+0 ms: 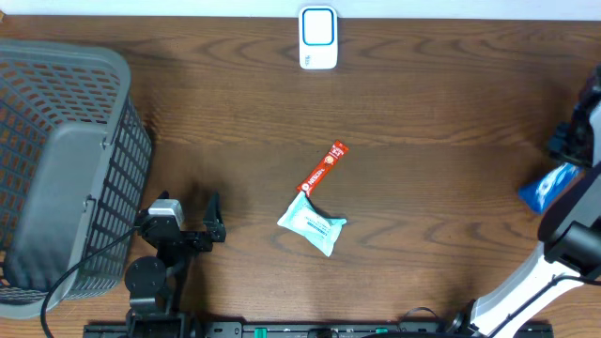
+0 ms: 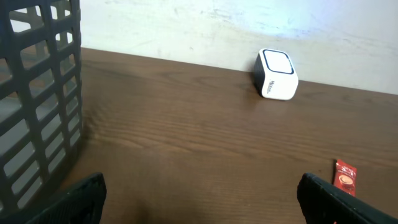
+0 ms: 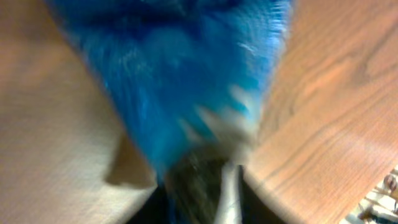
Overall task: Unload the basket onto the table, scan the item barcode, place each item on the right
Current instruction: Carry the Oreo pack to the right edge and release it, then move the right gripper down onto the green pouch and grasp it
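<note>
A blue packet (image 1: 547,188) is in the air above the table's far right edge, right under my right gripper (image 1: 566,158). In the right wrist view the blue packet (image 3: 180,81) fills the blurred picture just ahead of the right gripper (image 3: 205,186). The blur hides how the jaws stand and whether they hold it. The white scanner (image 1: 318,38) with a blue window stands at the back centre, also seen as the scanner (image 2: 276,74) in the left wrist view. My left gripper (image 1: 214,218) rests open at the front left, and in the left wrist view nothing lies between the left gripper (image 2: 199,199) fingers.
A red sachet (image 1: 323,167) and a pale teal packet (image 1: 313,223) lie mid-table. A grey mesh basket (image 1: 56,169) stands at the left, close beside the left arm. The red sachet (image 2: 346,175) shows at the right and the basket (image 2: 37,93) at the left in the left wrist view.
</note>
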You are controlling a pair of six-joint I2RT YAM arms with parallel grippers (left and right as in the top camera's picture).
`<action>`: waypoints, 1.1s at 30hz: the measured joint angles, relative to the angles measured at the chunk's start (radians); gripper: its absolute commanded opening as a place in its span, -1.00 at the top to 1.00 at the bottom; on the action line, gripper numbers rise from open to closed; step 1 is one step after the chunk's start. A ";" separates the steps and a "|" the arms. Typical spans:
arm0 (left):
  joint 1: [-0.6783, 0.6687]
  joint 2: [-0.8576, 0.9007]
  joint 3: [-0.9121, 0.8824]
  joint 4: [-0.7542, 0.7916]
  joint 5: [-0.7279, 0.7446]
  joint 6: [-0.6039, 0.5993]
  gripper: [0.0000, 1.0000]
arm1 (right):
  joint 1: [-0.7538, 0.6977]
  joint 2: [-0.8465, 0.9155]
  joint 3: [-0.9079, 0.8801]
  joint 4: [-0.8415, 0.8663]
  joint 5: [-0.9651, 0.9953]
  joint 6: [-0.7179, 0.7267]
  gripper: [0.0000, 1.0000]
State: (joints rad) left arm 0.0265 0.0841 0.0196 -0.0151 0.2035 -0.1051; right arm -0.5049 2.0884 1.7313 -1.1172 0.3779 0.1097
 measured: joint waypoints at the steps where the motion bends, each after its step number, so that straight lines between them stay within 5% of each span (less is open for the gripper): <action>1: 0.000 0.000 0.000 0.000 0.000 0.000 -0.96 | -0.011 0.000 0.000 -0.002 -0.003 0.000 -0.99; 8: 0.000 0.000 0.000 0.000 0.000 0.000 -0.96 | 0.053 0.000 0.103 -0.130 -0.091 0.028 -0.99; 15: 0.000 0.000 0.000 0.000 0.000 0.000 -0.96 | 0.306 -0.003 0.203 -0.326 -0.225 0.091 -0.98; 33: 0.000 0.000 0.000 0.000 0.000 0.000 -0.96 | 0.943 -0.003 0.204 -0.515 -0.728 -0.360 -0.98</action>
State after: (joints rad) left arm 0.0265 0.0841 0.0196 -0.0151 0.2035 -0.1051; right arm 0.4377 2.0857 1.9350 -1.6325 -0.3504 -0.2501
